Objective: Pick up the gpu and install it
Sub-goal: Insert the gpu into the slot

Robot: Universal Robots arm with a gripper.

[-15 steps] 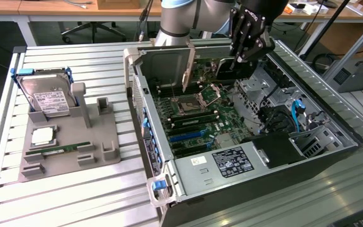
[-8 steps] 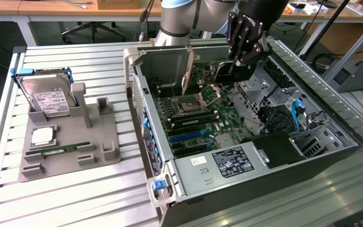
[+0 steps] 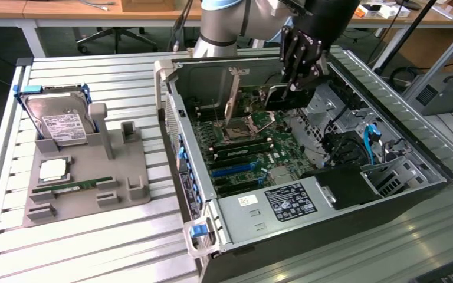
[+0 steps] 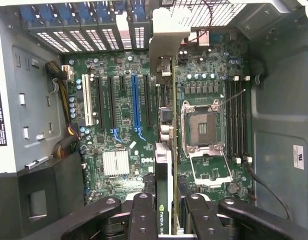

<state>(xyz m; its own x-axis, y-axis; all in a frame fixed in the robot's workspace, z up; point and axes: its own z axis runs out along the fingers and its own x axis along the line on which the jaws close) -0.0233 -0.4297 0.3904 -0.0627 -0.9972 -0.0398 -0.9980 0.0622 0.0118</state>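
- The picking-up part looks done. The black two-fingered robot gripper (image 3: 294, 82) has the gpu (image 4: 163, 170), a thin flat dark card with a silver metal end piece.
- The gripper is about a third open. Its fingers (image 4: 142, 215) press on the two flat sides of the gpu, so the wrist view looks along the thin edge of the card.
- The gpu (image 3: 285, 99) is inside the big open grey and black computer case (image 3: 250, 206). The case lies on the exterior view's right half of the silver ribbed bench (image 3: 92, 76).
- The card hangs over the green main board (image 4: 124, 120), between the long blue slot (image 4: 135, 100) and the square silver chip socket (image 4: 201, 125). Its silver end points at the case wall with the air holes.
- I cannot tell if the bottom edge of the card touches a slot. I think it is not pushed in yet, so the putting-in part is left to do.
- Near the exterior view's left edge of the bench sits a grey plastic holder (image 3: 92, 200). It has a silver hard drive (image 3: 59, 124) and a small green memory stick (image 3: 65, 187) in it.
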